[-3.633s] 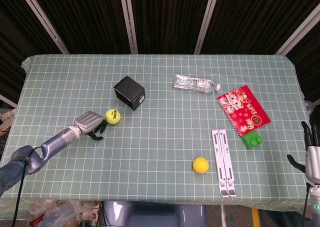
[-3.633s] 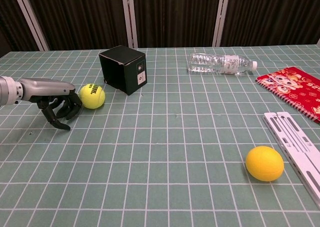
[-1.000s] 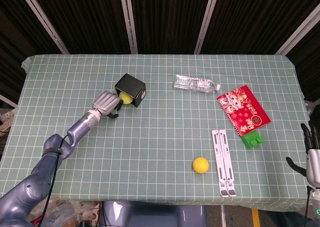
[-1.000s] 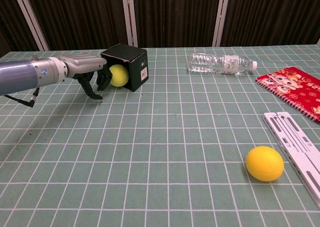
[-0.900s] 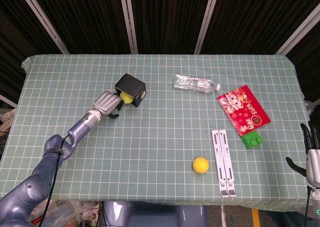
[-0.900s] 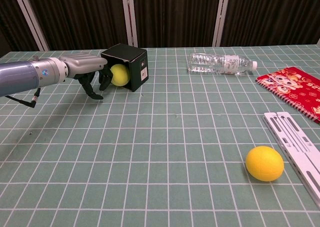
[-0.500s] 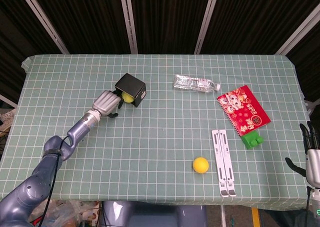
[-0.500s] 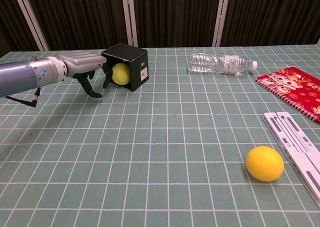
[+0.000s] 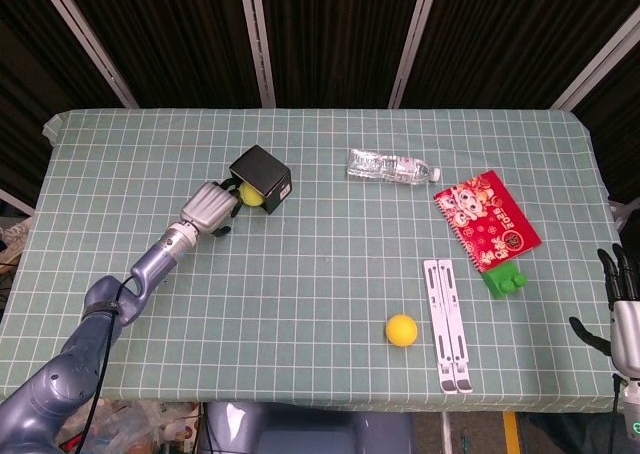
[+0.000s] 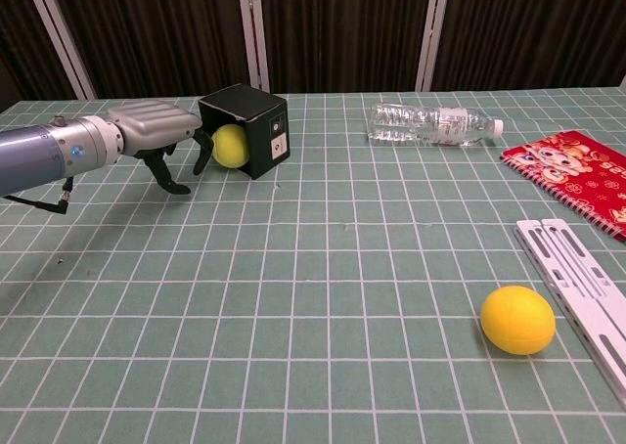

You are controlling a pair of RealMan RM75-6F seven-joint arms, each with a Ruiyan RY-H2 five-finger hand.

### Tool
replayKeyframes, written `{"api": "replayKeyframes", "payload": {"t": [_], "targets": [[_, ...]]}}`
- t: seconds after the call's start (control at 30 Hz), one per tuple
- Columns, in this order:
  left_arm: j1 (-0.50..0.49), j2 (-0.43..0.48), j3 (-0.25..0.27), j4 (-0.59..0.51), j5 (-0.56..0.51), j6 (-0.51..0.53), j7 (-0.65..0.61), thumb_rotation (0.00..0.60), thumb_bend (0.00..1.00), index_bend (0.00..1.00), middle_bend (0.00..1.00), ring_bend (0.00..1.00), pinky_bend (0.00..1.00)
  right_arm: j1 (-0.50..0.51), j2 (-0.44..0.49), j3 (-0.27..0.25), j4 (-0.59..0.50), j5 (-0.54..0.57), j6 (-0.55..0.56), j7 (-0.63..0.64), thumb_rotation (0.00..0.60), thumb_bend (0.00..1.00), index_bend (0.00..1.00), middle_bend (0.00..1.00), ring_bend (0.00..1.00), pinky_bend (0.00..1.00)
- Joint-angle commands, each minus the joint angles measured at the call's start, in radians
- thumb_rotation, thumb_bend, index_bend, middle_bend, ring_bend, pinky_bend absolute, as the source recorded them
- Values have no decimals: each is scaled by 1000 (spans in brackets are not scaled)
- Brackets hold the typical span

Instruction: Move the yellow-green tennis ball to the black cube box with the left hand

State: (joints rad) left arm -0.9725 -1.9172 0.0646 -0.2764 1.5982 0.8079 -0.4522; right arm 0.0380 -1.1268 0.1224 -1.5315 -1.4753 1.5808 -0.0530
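The yellow-green tennis ball (image 10: 228, 145) lies on the tablecloth, partly inside the open near left side of the black cube box (image 10: 250, 123). The head view shows the ball (image 9: 247, 192) partly inside the box (image 9: 262, 173). My left hand (image 10: 161, 133) hovers just left of the ball with its fingers (image 10: 201, 156) hanging down, loosely apart and holding nothing. It also appears in the head view (image 9: 209, 207), reaching in from the lower left. My right hand (image 9: 623, 309) is off the table's right edge, fingers straight and apart, empty.
A clear plastic bottle (image 10: 430, 125) lies at the back. A red notebook (image 10: 577, 169), a green block (image 9: 505, 280) and a white folding stand (image 10: 585, 289) are on the right. An orange-yellow ball (image 10: 516, 319) sits in front.
The tennis ball went from open cloth partly into the box's open side. In the last second my left hand has drawn back a little to the left, and the ball has moved slightly left too.
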Motion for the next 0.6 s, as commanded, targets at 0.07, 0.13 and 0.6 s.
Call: {"api": "replayKeyframes", "payload": {"t": [0.07, 0.13, 0.6], "targets": [[1, 3, -1, -7, 0, 6, 10, 600, 198, 520, 352, 137, 434, 0, 1, -1, 0, -1, -1, 2, 600, 193, 0, 0, 0, 0], [1, 3, -3, -8, -1, 6, 18, 600, 198, 500, 352, 138, 434, 1, 2, 0, 0, -1, -2, 4, 600, 193, 0, 0, 0, 0], [-14, -17, -25, -9, -22, -30, 95, 599, 198, 348, 250, 112, 324, -5, 8, 0, -2, -8, 11, 12, 600, 192, 0, 0, 0, 0]]}}
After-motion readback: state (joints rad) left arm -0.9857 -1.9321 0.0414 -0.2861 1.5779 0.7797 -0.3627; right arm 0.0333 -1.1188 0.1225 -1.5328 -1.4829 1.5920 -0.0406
